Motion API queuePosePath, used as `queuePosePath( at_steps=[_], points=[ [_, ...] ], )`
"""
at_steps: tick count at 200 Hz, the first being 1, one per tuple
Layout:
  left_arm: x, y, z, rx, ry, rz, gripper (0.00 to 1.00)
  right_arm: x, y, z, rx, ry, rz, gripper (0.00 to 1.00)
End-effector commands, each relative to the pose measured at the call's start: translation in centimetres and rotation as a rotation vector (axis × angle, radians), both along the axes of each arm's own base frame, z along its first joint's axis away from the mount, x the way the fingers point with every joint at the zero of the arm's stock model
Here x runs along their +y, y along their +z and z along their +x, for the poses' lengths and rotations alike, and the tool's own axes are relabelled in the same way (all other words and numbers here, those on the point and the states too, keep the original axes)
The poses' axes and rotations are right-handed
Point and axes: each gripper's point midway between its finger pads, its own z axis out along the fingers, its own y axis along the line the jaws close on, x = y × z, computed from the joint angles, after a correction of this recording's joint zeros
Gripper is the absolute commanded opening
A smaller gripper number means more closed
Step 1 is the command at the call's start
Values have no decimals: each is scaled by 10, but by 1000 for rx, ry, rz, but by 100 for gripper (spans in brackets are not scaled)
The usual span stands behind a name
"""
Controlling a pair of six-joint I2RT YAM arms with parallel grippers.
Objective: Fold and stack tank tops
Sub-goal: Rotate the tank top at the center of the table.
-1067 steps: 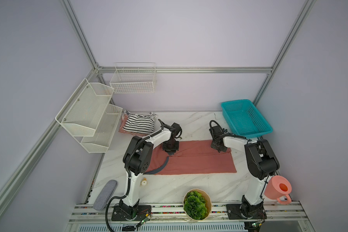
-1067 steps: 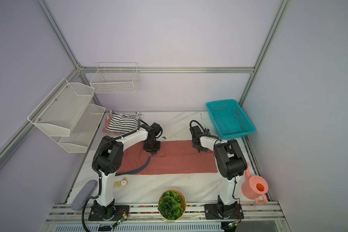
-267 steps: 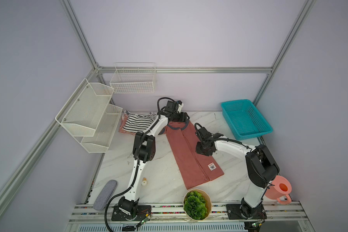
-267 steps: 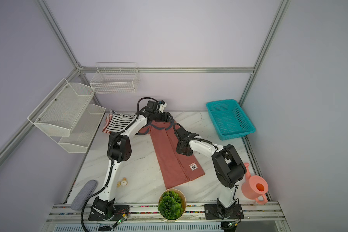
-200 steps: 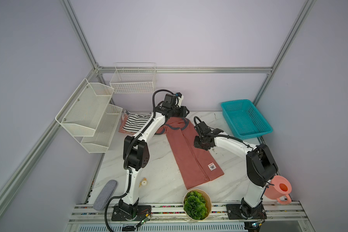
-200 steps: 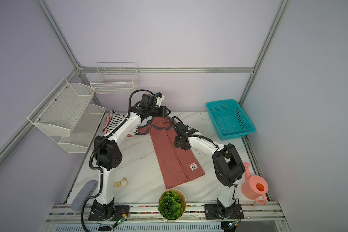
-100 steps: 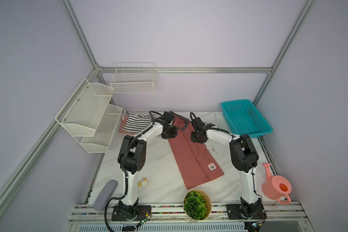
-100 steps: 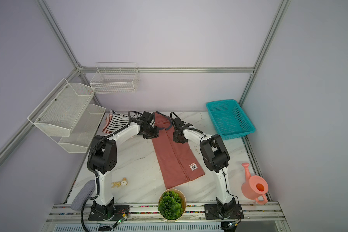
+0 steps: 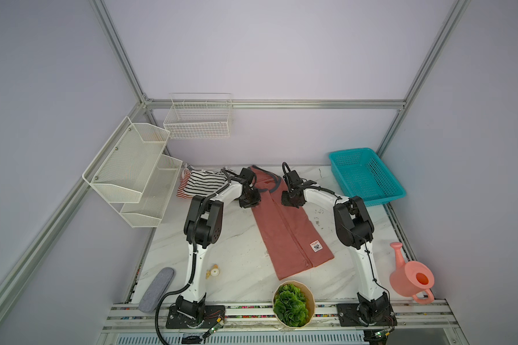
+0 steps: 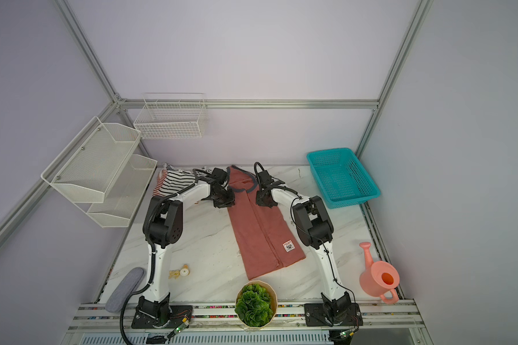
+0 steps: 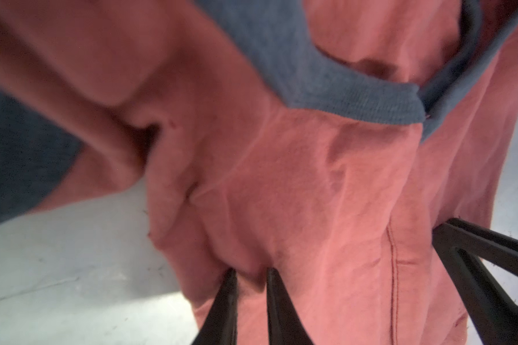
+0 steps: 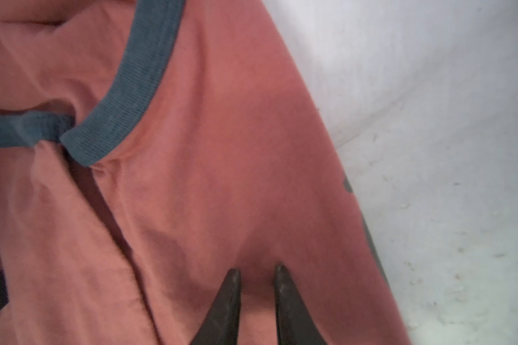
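The dusty-red tank top (image 9: 284,227) (image 10: 257,230) lies on the marble table as a long strip folded lengthwise. Its navy-trimmed neck end points to the back wall and a small white label (image 9: 315,246) sits near its front end. My left gripper (image 9: 249,200) (image 11: 248,273) is down on the strip's left edge near the neck, shut on a pinched ridge of the cloth. My right gripper (image 9: 290,200) (image 12: 257,268) is on the right edge opposite, its jaws narrow around a pucker of the same cloth. The black-and-white striped tank top (image 9: 202,182) lies on the red-and-white striped one (image 9: 183,191) at the back left.
A teal basket (image 9: 365,179) stands at the back right and a pink watering can (image 9: 410,276) at the front right. A plant bowl (image 9: 293,303) sits at the front edge below the strip. White wire shelves (image 9: 132,170) hang on the left; a grey pad (image 9: 157,288) and a small toy (image 9: 213,271) lie front left.
Over the last second my left gripper came down from the raised neck end and my right moved back along the strip. Both now sit low on its upper part with narrower jaws.
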Motion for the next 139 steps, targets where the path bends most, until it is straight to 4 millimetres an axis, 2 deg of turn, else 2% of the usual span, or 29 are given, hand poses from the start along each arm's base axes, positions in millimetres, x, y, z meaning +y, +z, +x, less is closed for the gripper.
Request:
queuePosePath(
  at_steps=[1,26,57,69,98,139],
  points=[
    [-13,0,14,-12,-28,-23,20,-27,-32,-36,123,-18,-89,25],
    [-22,0,20,-8,-75,-25,20,-43,-37,-60,162,-47,-111,24],
    [-39,12,29,-44,-166,-5,20,-63,-39,-88,188,-93,-134,24],
    [-44,17,27,-41,-195,19,20,-69,-40,-99,199,-110,-133,25],
    [-36,11,5,6,-216,88,20,-73,-43,-116,208,-126,-101,24],
    [-2,-14,-39,119,-177,200,20,-62,-47,-109,212,-106,-65,24]
  ],
)
